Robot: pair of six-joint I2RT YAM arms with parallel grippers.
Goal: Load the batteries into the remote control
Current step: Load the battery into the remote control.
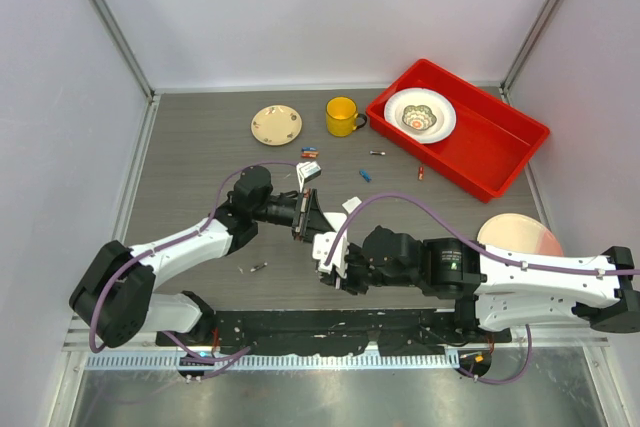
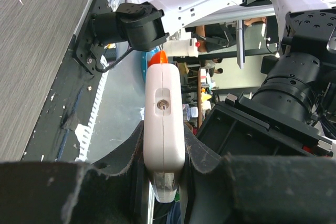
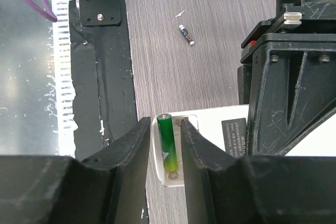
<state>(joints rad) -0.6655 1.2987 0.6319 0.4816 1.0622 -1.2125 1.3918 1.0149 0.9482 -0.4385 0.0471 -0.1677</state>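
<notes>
The remote (image 2: 164,124) is off the table, in the middle of the workspace between the two arms. The left gripper (image 2: 165,148) clamps it by its broad faces, with the fingers closed snugly on the white body. A green battery (image 3: 168,145) lies lengthwise in the open recess at the end of the remote. The right gripper (image 3: 165,129) is lowered over it, its jaws open only a sliver, one finger on each side of the cell. I cannot tell whether the pads are pinching the battery or only flanking it now that it sits in the slot. My guess is that the first cell is going in or has just been seated. A second slot looks empty, so at least one more cell probably needs fetching and the cover needs closing. Spare batteries (image 1: 310,154) lie scattered on the table (image 1: 200,147) beyond the arms, and one more (image 1: 258,268) sits close to the left arm. Farther back are a small plate (image 1: 276,124) and a yellow mug (image 1: 341,115), whose inside looks bare. On the right, a red bin (image 1: 500,162) holds only a white bowl (image 1: 420,115), with a small patterned item in the bowl. A pink plate (image 1: 520,235) lies near the right arm.
</notes>
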